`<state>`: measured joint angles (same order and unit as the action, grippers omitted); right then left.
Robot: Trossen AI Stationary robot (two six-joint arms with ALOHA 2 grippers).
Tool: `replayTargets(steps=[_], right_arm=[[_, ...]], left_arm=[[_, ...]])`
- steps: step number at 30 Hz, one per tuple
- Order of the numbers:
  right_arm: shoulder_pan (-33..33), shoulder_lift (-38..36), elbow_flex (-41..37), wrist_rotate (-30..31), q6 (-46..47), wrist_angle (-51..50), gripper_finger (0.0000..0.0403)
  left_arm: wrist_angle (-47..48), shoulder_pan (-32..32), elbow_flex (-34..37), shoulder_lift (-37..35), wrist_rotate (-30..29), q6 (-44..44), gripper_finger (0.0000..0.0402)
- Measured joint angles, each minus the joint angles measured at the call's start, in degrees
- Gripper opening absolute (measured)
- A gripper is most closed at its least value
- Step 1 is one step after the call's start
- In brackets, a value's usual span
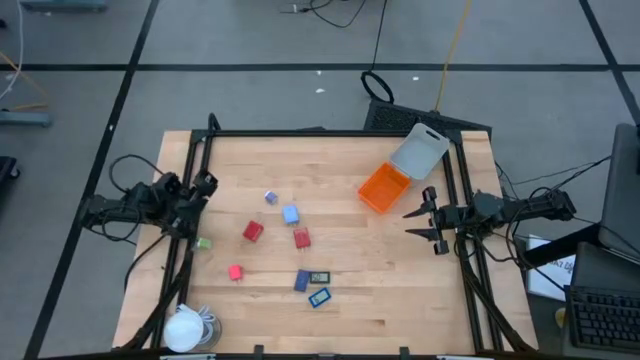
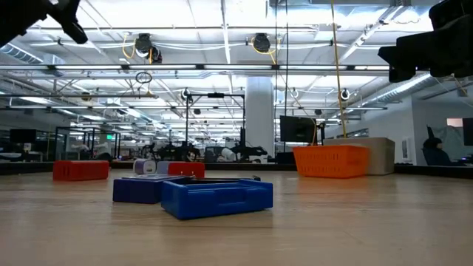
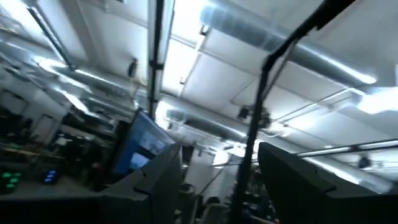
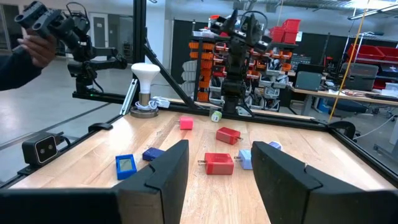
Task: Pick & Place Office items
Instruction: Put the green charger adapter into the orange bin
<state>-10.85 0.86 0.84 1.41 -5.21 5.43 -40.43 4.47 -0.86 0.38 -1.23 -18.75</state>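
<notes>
we see the pale wooden desk (image 1: 400, 300) with the orange plastic tray (image 1: 384, 188) toward its far right and the small office items (image 1: 290, 250) scattered mid-desk, none lifted yet. the right gripper (image 1: 428, 222) waits at the right edge, jaws part open and empty; the left gripper (image 1: 200, 190) sits at the left edge, and we cannot tell its jaws. we judge the red plug block (image 4: 218, 163) nearest: its long axis lies crosswise, prongs toward the left arm, so we should close across its short sides.
</notes>
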Motion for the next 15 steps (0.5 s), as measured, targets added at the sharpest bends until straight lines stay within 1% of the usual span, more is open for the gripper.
replayTargets(steps=[1, 3, 5, 7, 8, 10, 11, 13, 15], right_arm=[[0.00, 0.01, 0.02, -0.01, 0.00, -0.01, 0.0167], [0.00, 0.02, 0.02, 0.00, 0.00, 0.00, 0.0167], [-0.01, 0.02, 0.01, -0.01, 0.00, -0.02, 0.0167], [0.00, 0.00, 0.01, 0.00, 0.00, -0.02, 0.0167], [-0.01, 0.02, 0.00, -0.01, 0.00, -0.02, 0.0167], [-0.02, 0.00, 0.02, 0.00, 0.00, -0.02, 0.0167], [-0.02, 0.00, 0.02, 0.00, 0.00, -0.02, 0.0167], [-0.01, 0.00, 0.02, 0.00, 0.00, -0.04, 0.0167], [-0.01, 0.01, 0.02, 0.00, 0.00, -0.04, 0.0167]], left_arm=[[0.05, 0.00, 0.00, 0.00, -1.58, 2.33, 0.0214], [1.09, 0.02, -0.07, 0.12, -6.54, 7.59, 0.0214], [3.15, -0.02, -0.07, 1.14, -10.53, 7.28, 0.0214], [5.56, 0.00, -0.38, 3.15, -10.89, 5.34, 0.0214], [8.21, 0.00, -1.09, 4.59, -10.89, 4.62, 0.0214], [15.59, 0.00, -3.59, 8.33, -11.47, 1.90, 0.0214], [20.74, 0.02, -5.60, 10.66, -12.24, -0.25, 0.0214], [31.75, 0.00, -11.04, 15.89, -12.69, -4.23, 0.0214], [44.11, 0.00, -17.78, 21.17, -11.52, -7.01, 0.0214]])
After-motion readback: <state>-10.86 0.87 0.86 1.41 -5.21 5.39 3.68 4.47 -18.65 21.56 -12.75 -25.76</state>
